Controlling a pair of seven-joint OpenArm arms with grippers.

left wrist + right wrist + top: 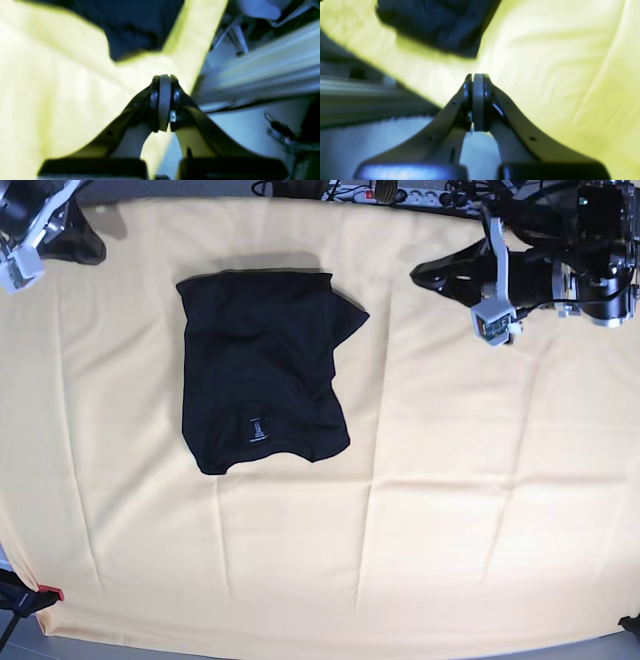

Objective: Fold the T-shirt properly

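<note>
Item: T-shirt, black, short-sleeved. It lies upper left of centre in the base view, already folded into a rough rectangle on the pale yellow cloth that covers my desk. A small pale label shows near its lower edge. One corner flares out at the upper right of the bundle, so the fold is not quite square.

Handling: I judge it light, limp and unbreakable, with no stiffness to hold a shape. Layers will slide over each other if dragged. Best taken by pinching an edge or corner through all layers, ideally two corners at once, one per tool; the loose flared corner looks the easiest starting place.

Containers: none in view.

My left tool, upper right in the base view: jaws fully together, nothing between them, well apart from the shirt.

My right tool, at the base view's upper left corner: likewise closed and empty.
</note>
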